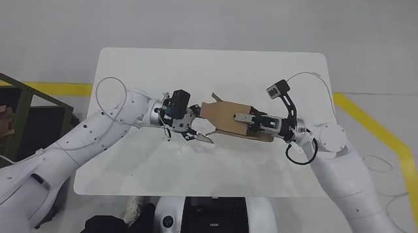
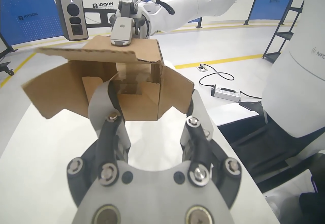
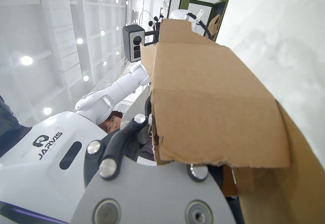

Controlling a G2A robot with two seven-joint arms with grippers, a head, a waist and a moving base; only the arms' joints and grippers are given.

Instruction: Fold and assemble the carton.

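The carton (image 1: 225, 117) is held up above the middle of the surface (image 1: 261, 168), 1 end pinched by the right fingers (image 2: 122, 31), the left fingers (image 2: 99, 100) spread open at its loose flaps (image 2: 50, 90). A skewed push could crumple a flap or twist it free.

Arms are glossy white with rounded segments: left arm (image 1: 98, 132) at lower left of the top view, right arm (image 1: 339, 161) at lower right. A short black cable (image 2: 167, 6) curls at the right wrist. Boxy black wrist camera (image 2: 72, 21) has a grey face, on a black bracket. Left gripper (image 2: 146, 98) has a grey metal base plate, silver screws (image 2: 109, 171), black linkage bars and pale grey finger pads (image 2: 99, 100). White torso shell (image 3: 38, 128) carries a dark printed logo and a black oval slot (image 3: 70, 155).
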